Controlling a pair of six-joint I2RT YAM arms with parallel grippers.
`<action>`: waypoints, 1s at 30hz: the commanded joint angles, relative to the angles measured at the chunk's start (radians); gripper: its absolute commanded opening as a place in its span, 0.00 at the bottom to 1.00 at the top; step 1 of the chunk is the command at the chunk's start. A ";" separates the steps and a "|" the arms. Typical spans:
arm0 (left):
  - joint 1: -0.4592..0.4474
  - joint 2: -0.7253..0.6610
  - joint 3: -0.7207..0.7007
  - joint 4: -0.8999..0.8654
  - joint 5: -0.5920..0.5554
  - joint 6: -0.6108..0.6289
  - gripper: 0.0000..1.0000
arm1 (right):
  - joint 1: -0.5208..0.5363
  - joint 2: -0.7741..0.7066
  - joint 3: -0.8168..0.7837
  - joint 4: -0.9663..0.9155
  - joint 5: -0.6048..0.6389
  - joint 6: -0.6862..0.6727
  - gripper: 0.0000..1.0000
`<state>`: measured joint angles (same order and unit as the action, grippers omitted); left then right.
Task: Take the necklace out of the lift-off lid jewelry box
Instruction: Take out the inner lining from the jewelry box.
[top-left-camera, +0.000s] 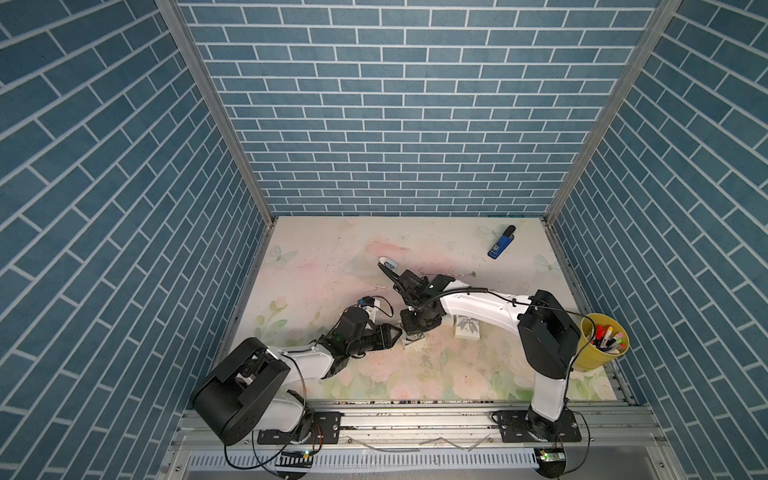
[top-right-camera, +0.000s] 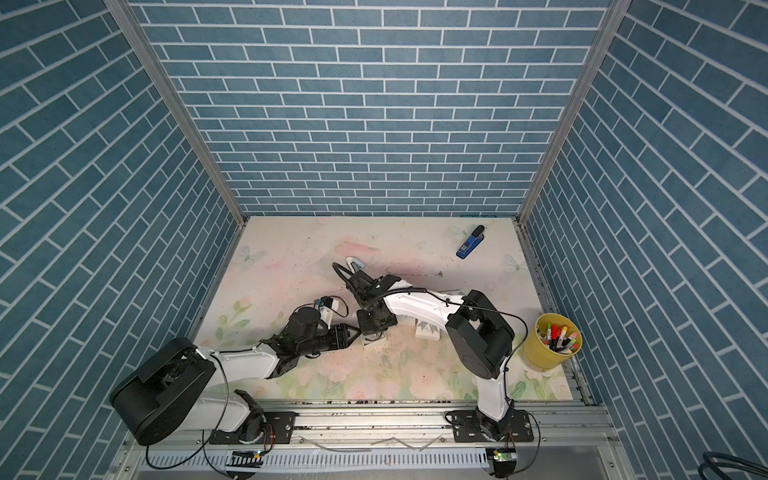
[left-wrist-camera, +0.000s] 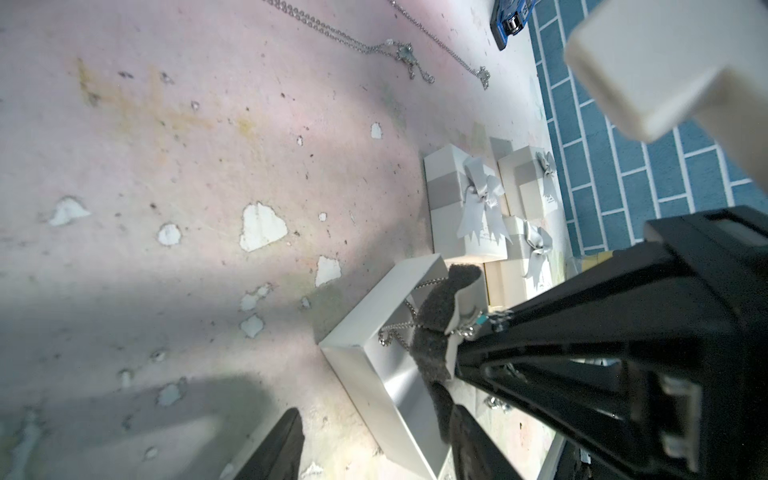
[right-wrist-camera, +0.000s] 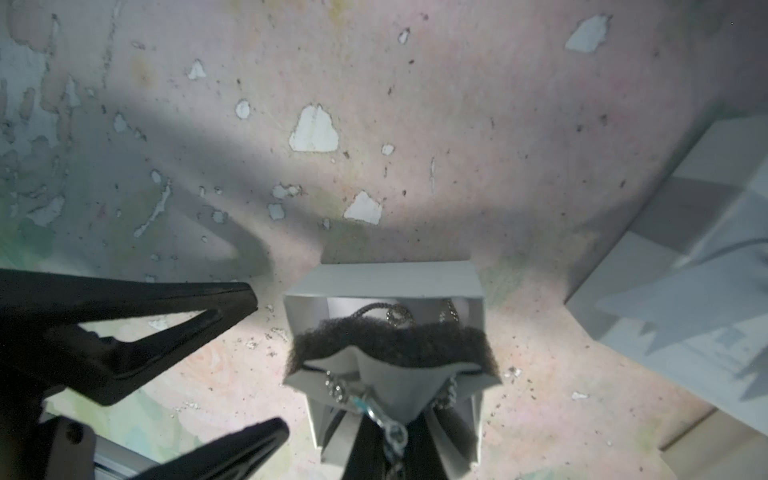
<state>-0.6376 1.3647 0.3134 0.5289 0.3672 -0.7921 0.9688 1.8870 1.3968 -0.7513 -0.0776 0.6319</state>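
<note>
The right jaws pinch the necklace (right-wrist-camera: 336, 386) at the open box (right-wrist-camera: 395, 276).

On the left, the left jaws stand partly open and hold nothing. Their tips are just beside the box on the tabletop (top-left-camera: 332, 257). The box sits in the middle, near the front, with its lid off. The necklace is partly in the box. Its chain hooks over a dark fuzzy pad (right-wrist-camera: 390, 343), and the pad is bent and tipped up out of the box. The right jaws reach in from above and are shut tight on the necklace at the pad's edge. Just to the right sit white bow boxes (left-wrist-camera: 446, 174). Another chain (left-wrist-camera: 399, 48) lies flat farther back. A blue stapler (top-left-camera: 502, 243) is at the back right. A yellow cup (top-left-camera: 602, 357) of pens stands at the far right.
</note>
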 joint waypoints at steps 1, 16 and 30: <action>0.019 -0.051 0.015 0.011 0.024 0.035 0.58 | 0.006 -0.071 0.037 -0.041 0.017 0.031 0.00; 0.024 -0.223 0.042 0.103 0.193 0.132 0.60 | 0.004 -0.226 0.075 -0.073 0.083 0.034 0.00; 0.024 -0.120 0.119 0.166 0.254 0.033 0.42 | 0.002 -0.308 0.062 -0.065 0.097 0.038 0.00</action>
<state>-0.6193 1.2331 0.4129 0.6483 0.6010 -0.7376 0.9688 1.6112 1.4475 -0.7933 -0.0048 0.6319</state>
